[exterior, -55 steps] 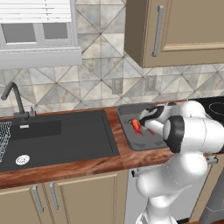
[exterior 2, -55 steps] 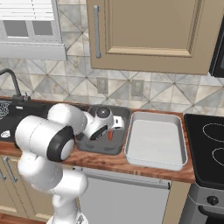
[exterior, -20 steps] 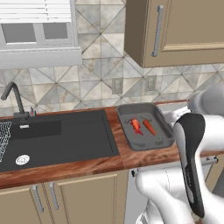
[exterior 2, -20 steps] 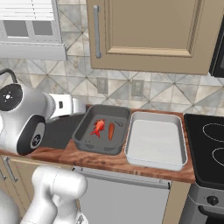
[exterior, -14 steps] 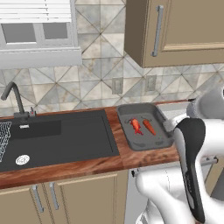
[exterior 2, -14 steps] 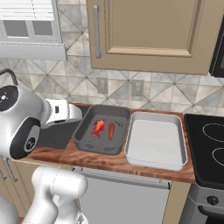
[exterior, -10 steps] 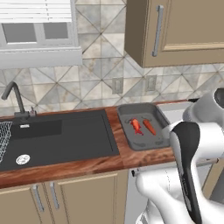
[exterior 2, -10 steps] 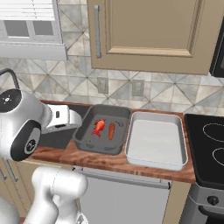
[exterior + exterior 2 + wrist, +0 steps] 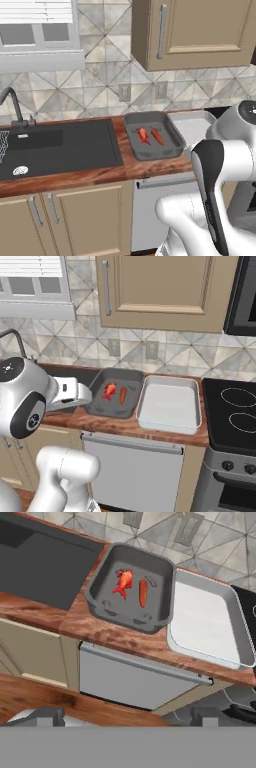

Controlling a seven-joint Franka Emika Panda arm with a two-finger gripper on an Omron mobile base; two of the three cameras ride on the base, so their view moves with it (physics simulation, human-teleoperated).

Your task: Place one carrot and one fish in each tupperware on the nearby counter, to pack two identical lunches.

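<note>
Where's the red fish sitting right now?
The red fish lies inside the dark grey tupperware, just left of the carrot in the hand view. That tray sits on the counter between the sink and the light tupperware.

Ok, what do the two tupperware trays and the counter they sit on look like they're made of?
The dark grey tupperware looks like matte plastic: even colour, soft rounded rim, no glints. The light grey-white tupperware seems the same moulded plastic, perhaps slightly glossier. The counter looks like polished reddish-brown wood, with streaky grain and a faint sheen. All rendered, so these are only appearances.
</note>
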